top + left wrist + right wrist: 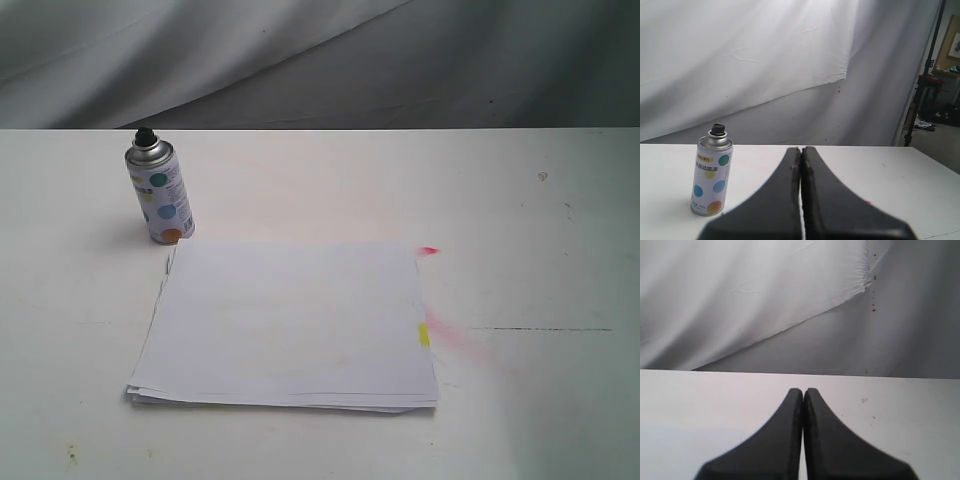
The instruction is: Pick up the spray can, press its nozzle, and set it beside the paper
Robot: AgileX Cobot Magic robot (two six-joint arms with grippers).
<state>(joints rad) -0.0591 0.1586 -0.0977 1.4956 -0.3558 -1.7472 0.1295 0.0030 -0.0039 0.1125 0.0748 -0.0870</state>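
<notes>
finds the small white cylindrical spray can (160, 192), dotted teal, blue, yellow and orange under a silver dome, upright on the white table (540, 400), just beside the far left corner of the thin stack of plain white paper (290, 320); cannot tell whether touching. sees the tiny black plastic nozzle (145, 134) on top with nothing pressing it. shows the black left gripper (800, 150) clenched on nothing, apart from the can, and the black right gripper (803, 390) likewise pinched together and empty. reads as either not begun or finished: no lift or press under way, yet already beside the paper.
</notes>
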